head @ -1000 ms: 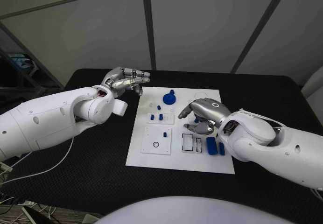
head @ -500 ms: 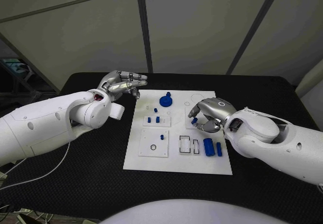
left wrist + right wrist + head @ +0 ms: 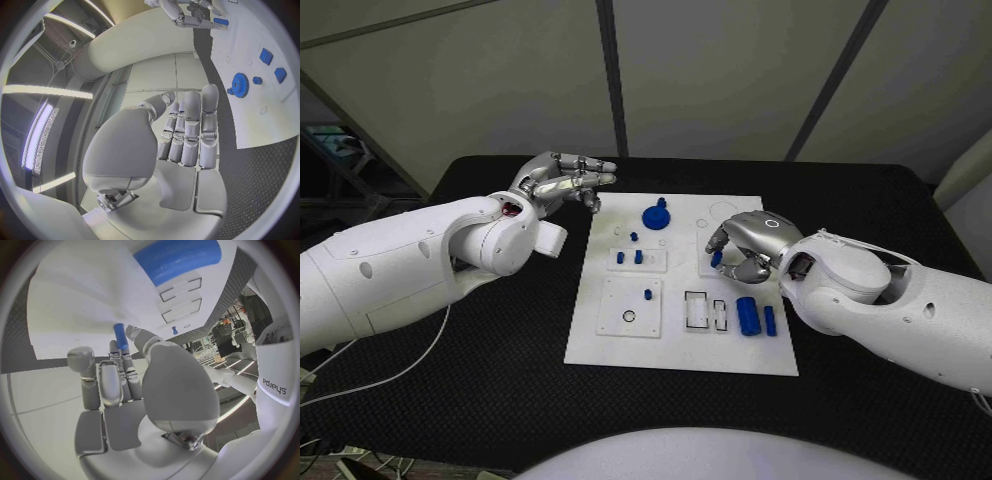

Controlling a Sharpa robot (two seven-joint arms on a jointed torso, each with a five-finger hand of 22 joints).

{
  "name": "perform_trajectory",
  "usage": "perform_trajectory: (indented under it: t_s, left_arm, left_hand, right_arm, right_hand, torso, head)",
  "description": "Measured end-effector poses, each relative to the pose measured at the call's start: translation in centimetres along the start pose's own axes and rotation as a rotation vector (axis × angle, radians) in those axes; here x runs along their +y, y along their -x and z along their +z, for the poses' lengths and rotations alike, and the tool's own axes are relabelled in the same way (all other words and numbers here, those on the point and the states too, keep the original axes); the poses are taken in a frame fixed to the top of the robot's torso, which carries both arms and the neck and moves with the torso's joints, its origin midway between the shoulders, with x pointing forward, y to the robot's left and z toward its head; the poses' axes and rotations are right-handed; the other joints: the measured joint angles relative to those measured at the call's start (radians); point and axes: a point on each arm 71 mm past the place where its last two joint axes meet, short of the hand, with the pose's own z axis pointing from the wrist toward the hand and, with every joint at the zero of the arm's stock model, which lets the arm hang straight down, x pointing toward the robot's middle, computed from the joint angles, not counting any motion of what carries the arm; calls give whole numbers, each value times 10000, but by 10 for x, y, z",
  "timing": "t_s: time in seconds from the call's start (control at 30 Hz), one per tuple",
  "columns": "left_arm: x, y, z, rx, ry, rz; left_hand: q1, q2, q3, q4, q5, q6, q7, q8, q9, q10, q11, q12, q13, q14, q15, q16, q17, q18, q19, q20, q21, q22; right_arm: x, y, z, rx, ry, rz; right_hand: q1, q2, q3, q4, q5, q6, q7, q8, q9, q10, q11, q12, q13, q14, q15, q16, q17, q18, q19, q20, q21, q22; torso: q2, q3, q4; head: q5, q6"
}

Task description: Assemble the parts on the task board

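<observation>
The white task board (image 3: 678, 345) lies in the middle of the black table. My right hand (image 3: 747, 243) hovers over the board's right side and has a small blue peg (image 3: 120, 337) between its fingertips, not yet closed on it; the peg (image 3: 717, 258) pokes out below the hand. My left hand (image 3: 568, 177) hangs over the table off the board's far left corner, holding nothing, its fingers (image 3: 190, 125) stretched side by side. A blue gear (image 3: 658, 212) stands at the far end. Two blue cylinders (image 3: 747, 317) lie near the right edge.
Small blue pieces (image 3: 630, 256) sit in a raised block left of the right hand. Nearer me a second block carries a tiny peg (image 3: 649, 294) and a round hole (image 3: 629, 317). Two rectangular slots (image 3: 695, 308) lie beside the cylinders. Black table (image 3: 473, 350) surrounds the board.
The camera shifted early on. My right hand has moved right and down to the peg, which still stands in its place. The left hand has stayed where it was.
</observation>
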Motion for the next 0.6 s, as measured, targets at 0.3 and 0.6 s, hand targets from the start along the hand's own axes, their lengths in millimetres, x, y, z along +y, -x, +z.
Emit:
perform_trajectory:
  t_s: [0.3,0.6]
  left_arm:
    - [0,0,0,13,7,-3]
    - [0,1,0,8,24,-2]
  left_hand:
    - [0,0,0,0,0,0,0,0,0,0,0,0,0,-28,27,0,-13,0,0,0,0,0]
    - [0,0,0,0,0,29,29,0,0,1,0,0,0,-28,27,0,-12,0,0,0,0,0]
  right_arm:
    - [0,-1,1,124,-41,-38]
    - [1,1,1,93,-57,-23]
  right_hand:
    - [231,329,171,101,-179,809,28,320,144,1105,-228,479,87,-2,-183,162,289,2,288,-211,196,394]
    - [176,561,119,145,-386,1415,-149,571,216,1704,-375,625,248,-12,-375,232,438,2,446,-369,339,641]
  torso:
    - [2,6,-5]
    - [-2,11,-10]
  head:
    - [12,-34]
    - [-16,-43]
